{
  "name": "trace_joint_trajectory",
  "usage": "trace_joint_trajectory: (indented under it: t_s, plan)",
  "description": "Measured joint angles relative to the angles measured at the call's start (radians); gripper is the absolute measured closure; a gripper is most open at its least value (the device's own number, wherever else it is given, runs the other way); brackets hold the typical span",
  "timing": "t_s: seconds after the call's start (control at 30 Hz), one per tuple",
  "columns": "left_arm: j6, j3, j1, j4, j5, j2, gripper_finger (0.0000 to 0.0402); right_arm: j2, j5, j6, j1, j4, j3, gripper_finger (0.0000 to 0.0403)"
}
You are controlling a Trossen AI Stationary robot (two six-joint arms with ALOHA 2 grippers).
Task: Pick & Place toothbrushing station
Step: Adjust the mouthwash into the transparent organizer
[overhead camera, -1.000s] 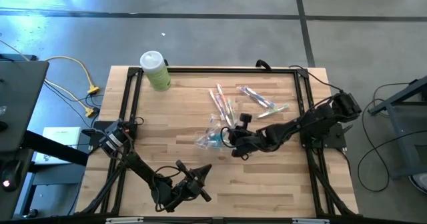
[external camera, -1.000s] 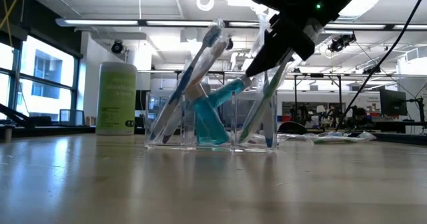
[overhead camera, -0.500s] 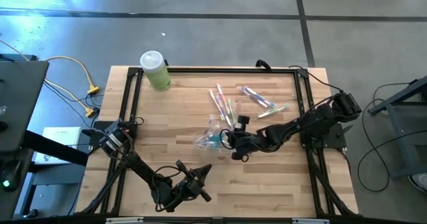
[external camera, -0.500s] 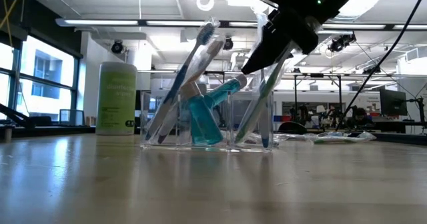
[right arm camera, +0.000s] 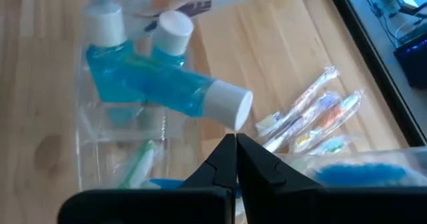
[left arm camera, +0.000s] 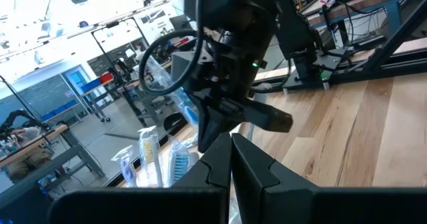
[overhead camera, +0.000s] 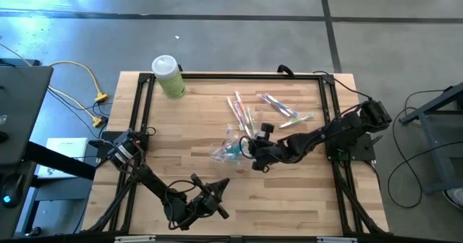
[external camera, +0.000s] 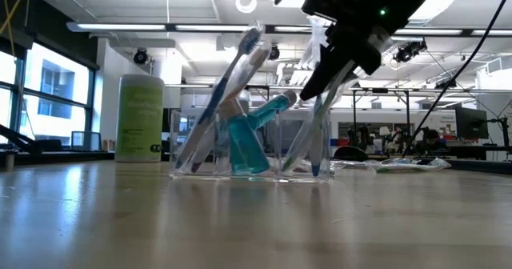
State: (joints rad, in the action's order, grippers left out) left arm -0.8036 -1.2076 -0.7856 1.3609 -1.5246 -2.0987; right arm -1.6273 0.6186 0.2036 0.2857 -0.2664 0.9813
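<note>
A clear compartment holder (overhead camera: 226, 150) (external camera: 200, 153) stands mid-table. It holds blue bottles with white caps (right arm camera: 160, 84) (external camera: 250, 145) and wrapped toothbrushes that lean in it. My right gripper (overhead camera: 250, 150) (external camera: 302, 89) (right arm camera: 235, 139) reaches down over the holder's right end. It is shut on a wrapped toothbrush (external camera: 320, 133) whose lower end stands in the right compartment. My left gripper (overhead camera: 221, 187) (left arm camera: 231, 147) waits shut and level near the table's near edge, holding nothing. My right gripper has the wrapped toothbrush by its upper part (right arm camera: 360, 174), and the package crosses the fingers well back from their tips. The fingers slant down from the table's right side, across the brush. The brush leans, lower end (external camera: 316, 169) in the holder's right compartment. The pinch itself is hidden by the fingers.
Several loose wrapped toothbrushes (overhead camera: 242, 113) (overhead camera: 283, 109) (right arm camera: 313, 114) lie on the wood beyond the holder, toward the far edge. A green canister with a white lid (overhead camera: 168, 77) (external camera: 138, 117) stands at the far left corner. A black frame (overhead camera: 141, 105) borders the tabletop.
The holder has slid a little toward the table's left edge, and the brushes and bottle in it have shifted with it. My right gripper has stayed over the holder's right end, shut on the brush.
</note>
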Motion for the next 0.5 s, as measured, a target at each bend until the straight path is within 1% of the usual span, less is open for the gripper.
trace_joint_trajectory:
  t_s: [0.33, 0.4, 0.5]
  plan:
    - [0.0, 0.0, 0.0, 0.0, 0.0, 0.0, 0.0399, 0.0, -0.046, -0.021, -0.054, 0.042, 0.0, 0.0401]
    - [0.0, 0.0, 0.0, 0.0, 0.001, 0.0, 0.0399, 0.0, -0.072, -0.038, -0.056, 0.063, 0.0, 0.0401]
    - [0.0, 0.0, 0.0, 0.0, 0.001, 0.0, 0.0399, 0.0, -0.138, -0.064, -0.059, 0.108, 0.0, 0.0401]
